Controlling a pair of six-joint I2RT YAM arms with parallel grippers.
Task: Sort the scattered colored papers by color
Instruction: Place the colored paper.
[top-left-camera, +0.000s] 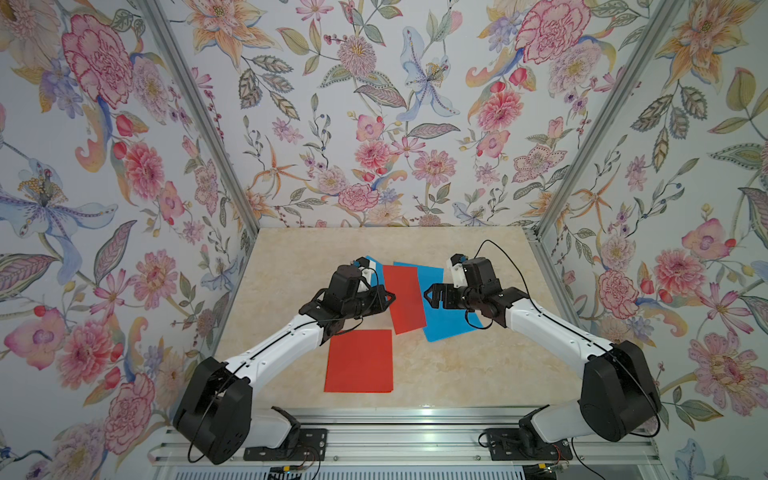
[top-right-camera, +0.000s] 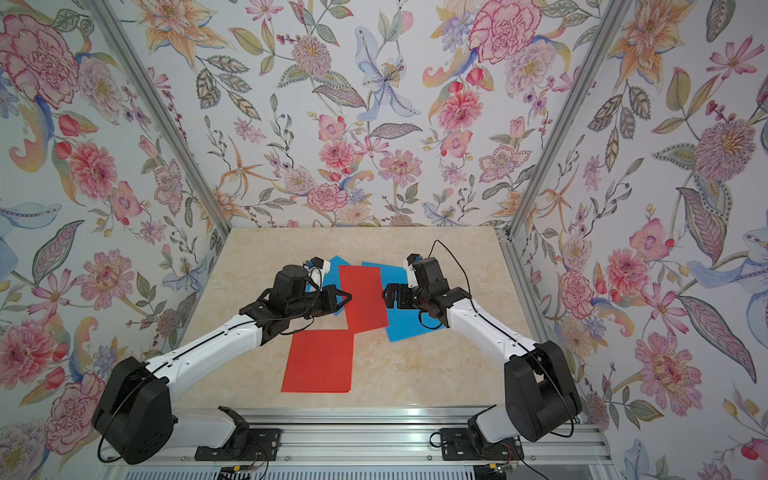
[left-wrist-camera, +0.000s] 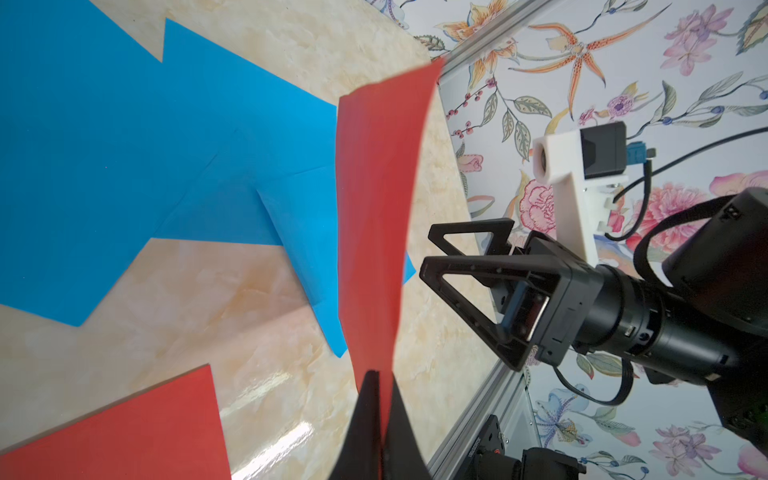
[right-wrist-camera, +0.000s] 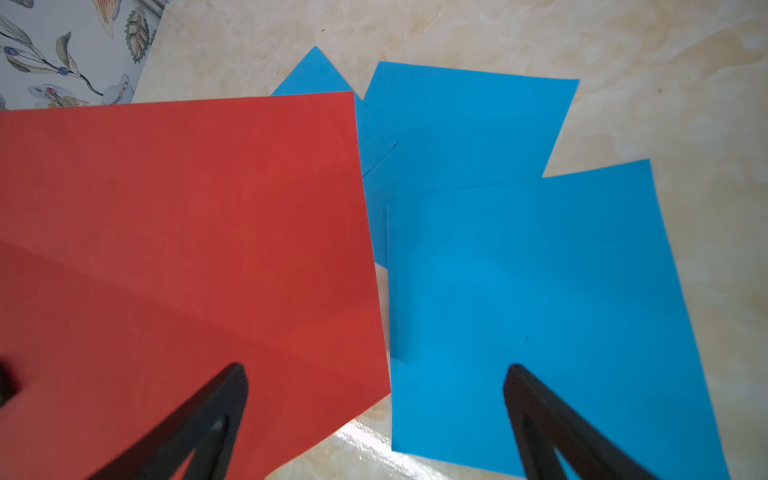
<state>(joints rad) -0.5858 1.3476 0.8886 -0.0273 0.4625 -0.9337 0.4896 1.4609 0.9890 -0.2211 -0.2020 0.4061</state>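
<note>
- On our left, the left end effector (top-left-camera: 391, 296) is clenched on the edge of one red sheet. The left wrist view shows both jaws pinched flat against the paper.
- Just in front of that arm, the near red sheet (top-left-camera: 359, 361) lies flat and alone on the bench (top-left-camera: 478, 374), clear of every blue paper. We judge it the start of the red pile.
- At centre, the held red sheet (top-left-camera: 405, 299) curls up off the bench and partly covers the blues beneath it. We cannot tell whether its far edge touches them.
- Right of centre, three blue sheets (right-wrist-camera: 540, 311) lie in a loose, overlapping fan toward the back of the bench. They are grouped but not squared up.
- On our right, the right end effector (top-left-camera: 428, 296) hangs over the blue fan with jaws spread wide, grasping nothing.
- By our reckoning the sort is well past halfway: the blues sit together and one red is parked. What remains is to lay the held sheet on the near one. We see only two reds; a third may lie hidden beneath another sheet.
</note>
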